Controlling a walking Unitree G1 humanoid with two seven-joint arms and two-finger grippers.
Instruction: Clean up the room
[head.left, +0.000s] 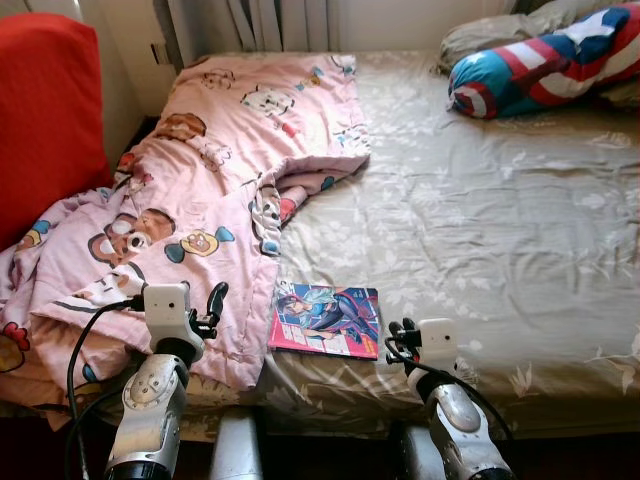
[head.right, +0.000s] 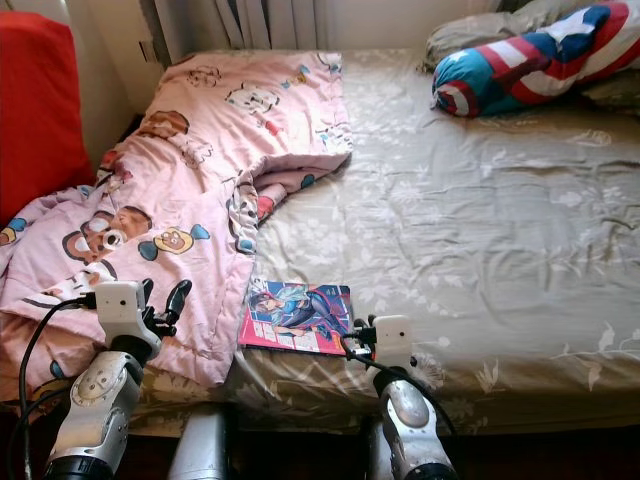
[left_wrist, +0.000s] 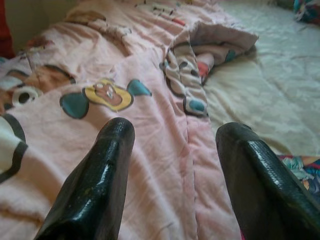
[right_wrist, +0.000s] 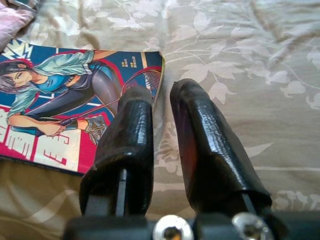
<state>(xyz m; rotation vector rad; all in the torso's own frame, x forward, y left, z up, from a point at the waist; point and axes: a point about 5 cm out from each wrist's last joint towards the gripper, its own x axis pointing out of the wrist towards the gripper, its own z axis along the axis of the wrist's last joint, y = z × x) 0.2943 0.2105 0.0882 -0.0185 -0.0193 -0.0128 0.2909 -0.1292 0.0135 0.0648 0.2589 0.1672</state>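
A rumpled pink cartoon blanket (head.left: 220, 170) covers the left half of the bed and hangs over its near edge. A colourful comic book (head.left: 325, 320) lies flat on the beige floral sheet (head.left: 480, 220) near the front edge. My left gripper (head.left: 210, 308) hovers open over the blanket's near part, and its fingers (left_wrist: 112, 150) are spread with nothing between them. My right gripper (head.left: 400, 335) is just right of the book. Its fingers (right_wrist: 135, 115) are partly open above the sheet at the book's (right_wrist: 60, 95) right edge, holding nothing.
A Captain America pillow (head.left: 545, 60) lies at the far right of the bed, with a beige pillow behind it. A red upholstered piece (head.left: 45, 110) stands left of the bed. Curtains (head.left: 260, 25) hang behind the bed's head.
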